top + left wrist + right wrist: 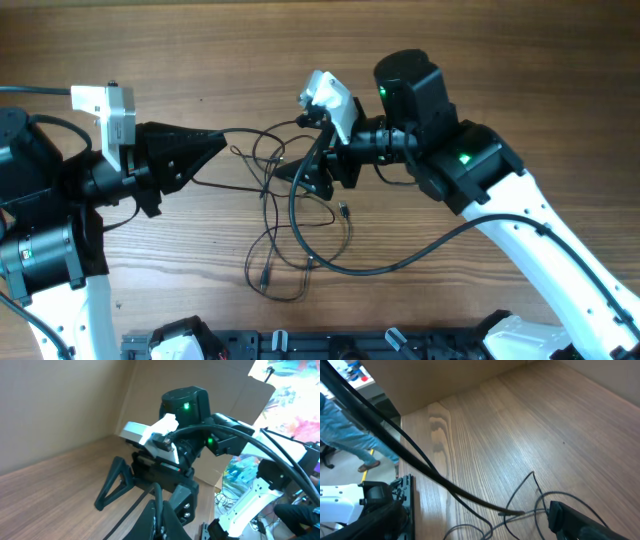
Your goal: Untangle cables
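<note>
1. Black base rail (300, 345): closest to me, on the near side of the cables (275, 160), along the table edge.
2. Thick arm wire (400, 262): runs from the right arm and curves round the near-right side of the cables. It belongs to the rig and is not part of the job.
3. Cables: thin black cords on the table (480, 60) between the two arms.
   - They lie in loose, overlapping loops, and the nearest loop trails toward me.
   - One plug end (343, 210) lies free just right of the tangle's middle.
   - Progress, as I judge it: partway. The cords are spread out, not bundled, but strands cross at several spots in the far half, and no cord lies apart on its own.
   - What is left: drawing the cords clear of each other.
4. Left gripper (215, 143): at the far-left side of the cables, with its jaws brought together to a point.
   - A single strand leads off from the tip across the far side of the tangle.
   - I read this as a pinch on that strand, though the contact is too small to be sure.
5. Right gripper (298, 172): at the far-right side of the cables, high over the crossings.
   - The left wrist view shows its jaws spread wide.
   - Strands pass beside it. I cannot tell whether any touch it, and none looks clamped.
6. Table: the wood grain runs on beyond the cables.
</note>
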Motion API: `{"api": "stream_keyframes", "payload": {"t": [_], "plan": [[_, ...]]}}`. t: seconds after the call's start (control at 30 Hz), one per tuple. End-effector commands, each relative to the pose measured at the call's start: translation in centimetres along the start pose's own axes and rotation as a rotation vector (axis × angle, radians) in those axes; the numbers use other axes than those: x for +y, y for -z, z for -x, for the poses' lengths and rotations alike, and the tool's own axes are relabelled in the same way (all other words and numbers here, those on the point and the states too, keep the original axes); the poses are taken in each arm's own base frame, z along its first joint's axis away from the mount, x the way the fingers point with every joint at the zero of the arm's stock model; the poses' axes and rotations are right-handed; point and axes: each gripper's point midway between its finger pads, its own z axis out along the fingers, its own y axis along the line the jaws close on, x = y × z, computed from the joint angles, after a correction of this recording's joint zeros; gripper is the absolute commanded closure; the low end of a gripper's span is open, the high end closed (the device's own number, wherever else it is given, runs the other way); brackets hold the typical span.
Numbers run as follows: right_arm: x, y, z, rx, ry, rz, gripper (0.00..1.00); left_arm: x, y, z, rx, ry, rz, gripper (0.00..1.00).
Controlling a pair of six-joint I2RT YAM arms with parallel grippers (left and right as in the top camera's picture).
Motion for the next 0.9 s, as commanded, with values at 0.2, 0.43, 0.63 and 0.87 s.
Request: {"api": "stream_keyframes", "payload": {"t": [0.2,0.43,0.63,0.87], "plan": [[-1.6,-4.5,-0.5,0.006,-0.103,0.039,0.96,-0.7,-0.1,0.1,0.002,0.020,-0.041,0.94],[-3.4,-4.4,-3.0,0.099,-0.166,-0.082,0.81,-0.6,-0.1,0.1,0.002,0.019,-0.038,0.94],[-0.7,-5.0,-5.7,0.216,-0.085,-0.006,0.05,-0.6,-0.1,0.1,0.002,0.018,-0.038,0.93],[1.3,-5.9,-5.8,0.228,0.029,0.045,0.00,-0.7,-0.1,0.6,0.002,-0.020,-0.038,0.96]]}}
